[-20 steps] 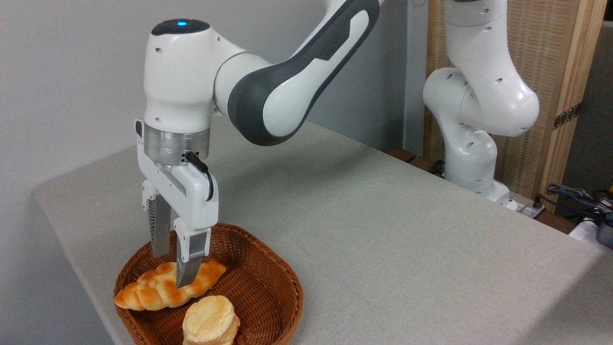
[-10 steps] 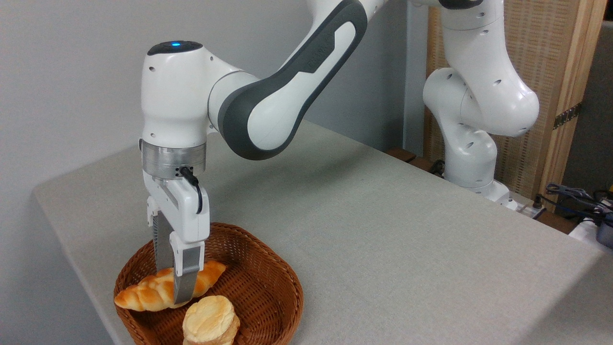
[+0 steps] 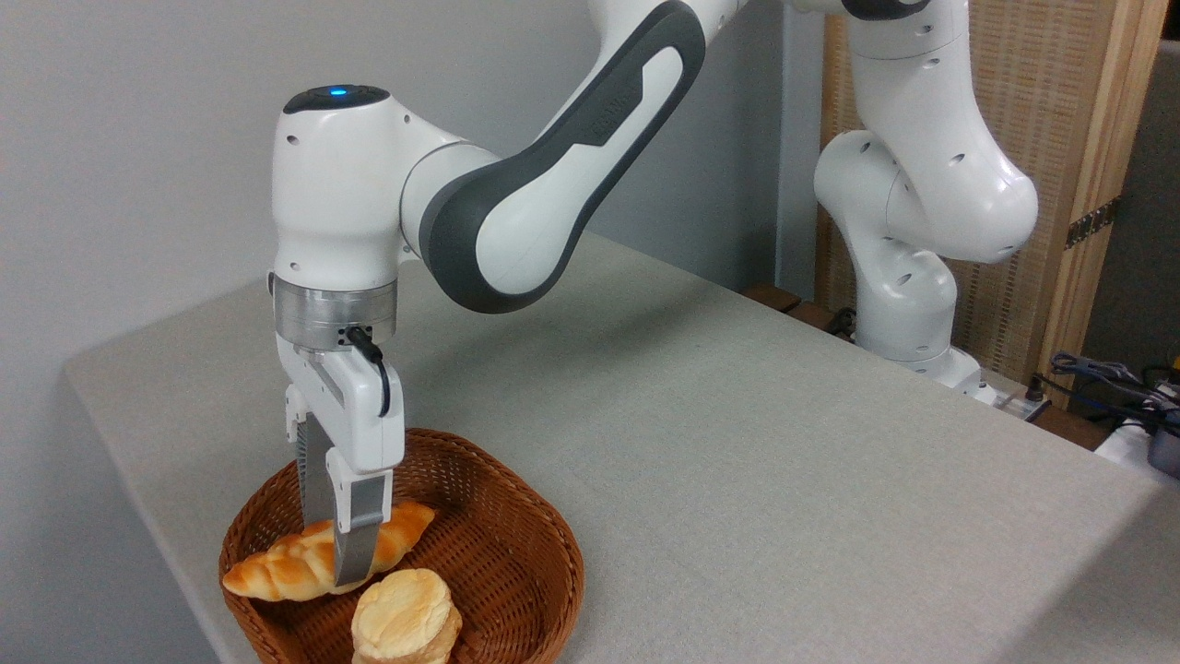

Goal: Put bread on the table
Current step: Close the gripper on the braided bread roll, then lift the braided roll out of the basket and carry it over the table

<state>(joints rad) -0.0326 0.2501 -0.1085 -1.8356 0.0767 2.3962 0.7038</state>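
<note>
Plain grey wall (image 3: 138,138), woven screen.
Wood-framed wicker screen (image 3: 1060,138) stands right of the wall; cables (image 3: 1106,373) lie at its foot.

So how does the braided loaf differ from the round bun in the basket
The braided loaf is long, tapered and glossy golden-orange; the round bun is short, stacked and pale yellow. The claw straddles the loaf, while the bun sits untouched nearer the camera. Both are in the wicker basket.

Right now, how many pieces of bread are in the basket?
2. The braided bread lies across the left of the basket, with the gripper open around its middle. The round bun sits at the front, partly cut off by the frame edge. None looks hidden.
</note>
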